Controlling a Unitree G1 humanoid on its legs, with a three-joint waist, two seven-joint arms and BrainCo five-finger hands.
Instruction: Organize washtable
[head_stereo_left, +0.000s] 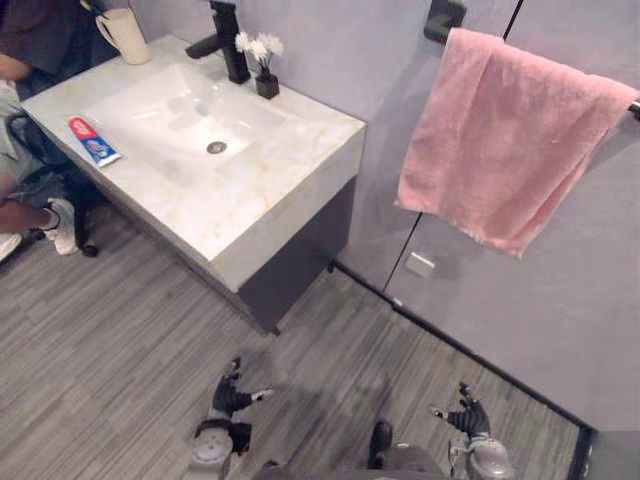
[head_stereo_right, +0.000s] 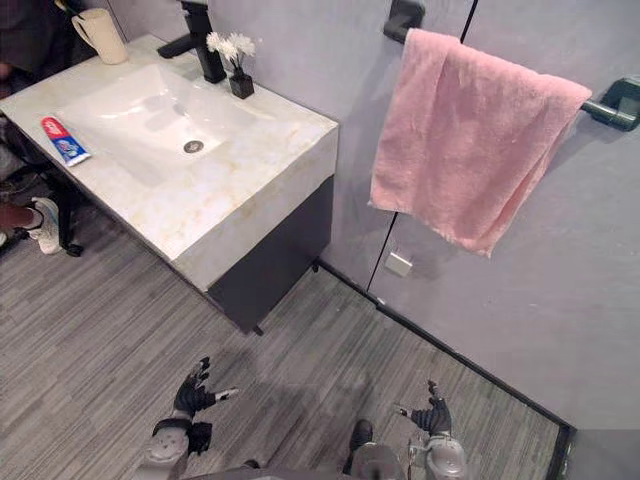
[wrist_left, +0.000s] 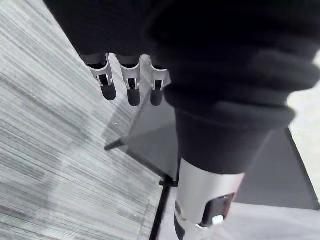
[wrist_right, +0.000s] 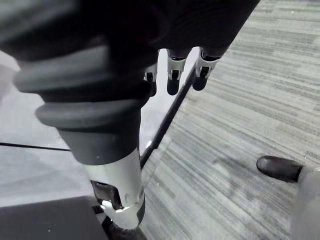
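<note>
A pale marble washtable (head_stereo_left: 285, 170) with a white sink (head_stereo_left: 180, 115) stands at the upper left. On its left rim lies a red, white and blue toothpaste tube (head_stereo_left: 93, 140). A cream mug (head_stereo_left: 124, 35) stands at the far corner. Beside the black faucet (head_stereo_left: 226, 40) is a small black pot of white flowers (head_stereo_left: 262, 62). Both hands hang low above the floor, far from the washtable, fingers relaxed and empty: my left hand (head_stereo_left: 231, 399) at the bottom centre-left, my right hand (head_stereo_left: 466, 416) at the bottom right.
A pink towel (head_stereo_left: 505, 135) hangs over a dark bar on the grey wall to the right. A seated person's legs and white shoe (head_stereo_left: 60, 225) are at the left edge by the washtable. The floor is grey striped planks (head_stereo_left: 110, 340).
</note>
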